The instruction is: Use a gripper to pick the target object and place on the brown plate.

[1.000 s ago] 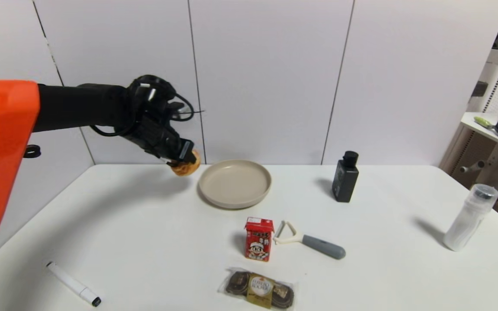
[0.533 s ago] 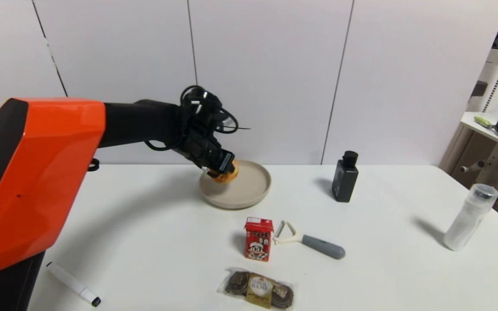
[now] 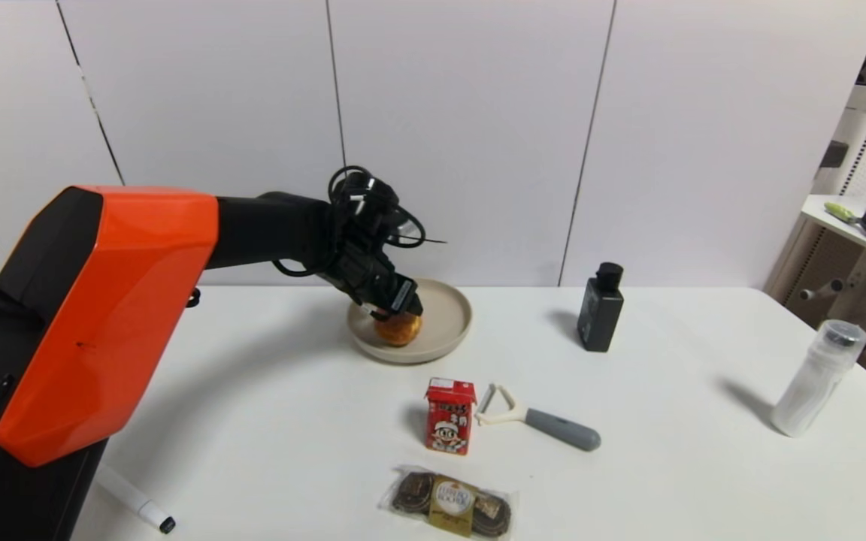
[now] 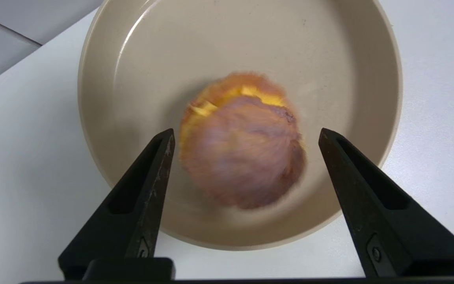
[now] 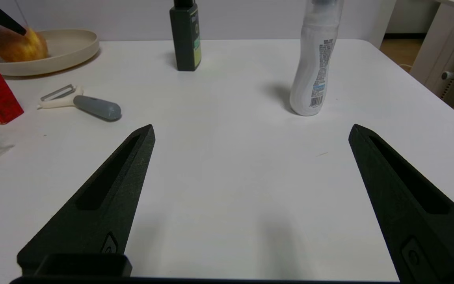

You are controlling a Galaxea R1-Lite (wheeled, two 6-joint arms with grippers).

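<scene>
Hovering over brown plate [image 3: 444, 324]: left gripper [image 4: 244, 136], jaws spread wide, gripping nothing. Bun [image 4: 242, 140] lies in plate directly below, centred between jaws, apart from both; round, no long axis. Judged next: straight lift clear. Right gripper [image 5: 250, 132] parked over tabletop [image 5: 227, 165], jaws wide, empty.

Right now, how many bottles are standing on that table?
2. A black bottle stands upright to the right of the brown plate; a clear whitish bottle stands near the table's right edge. None appears hidden.
</scene>
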